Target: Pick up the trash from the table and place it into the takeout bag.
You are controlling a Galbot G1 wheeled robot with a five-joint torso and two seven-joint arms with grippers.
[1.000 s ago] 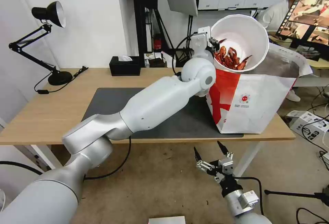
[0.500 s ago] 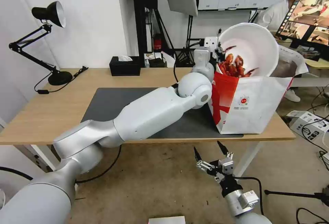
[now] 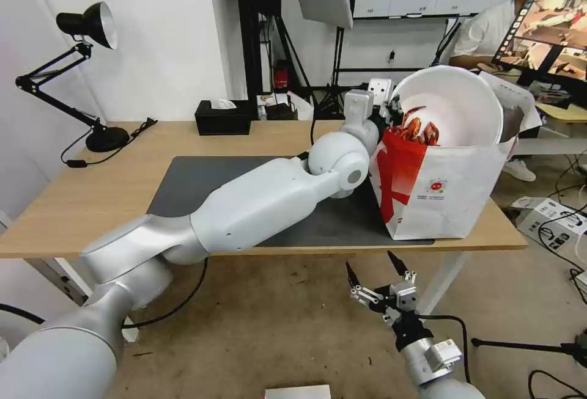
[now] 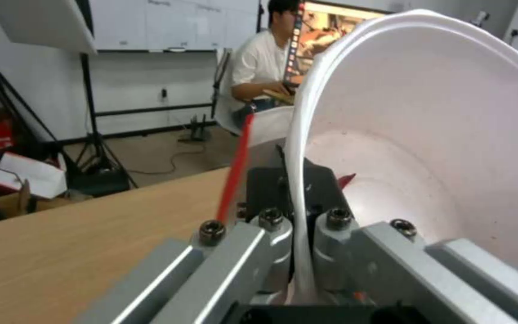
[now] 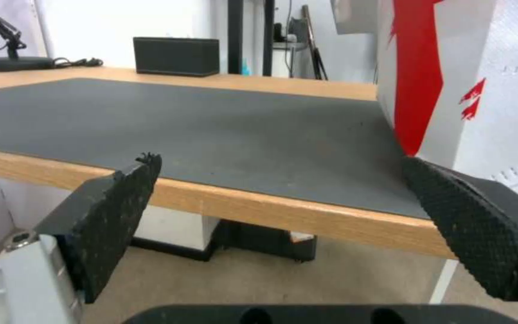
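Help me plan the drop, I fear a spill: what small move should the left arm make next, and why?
Probably lower a little further. The left gripper pinches the bowl's rim, the bowl sits tilted and only partly inside the takeout bag, shells near the edge.

Matt white bowl (image 3: pixel 455 102); light-wood table (image 3: pixel 79 203), matt grey mat (image 3: pixel 195 182).

A white round bowl (image 3: pixel 455 102) holding red crayfish shells (image 3: pixel 420 131) tilts steeply in the open top of the white-and-red takeout bag (image 3: pixel 440 188), standing on the table's (image 3: pixel 73 203) right end.
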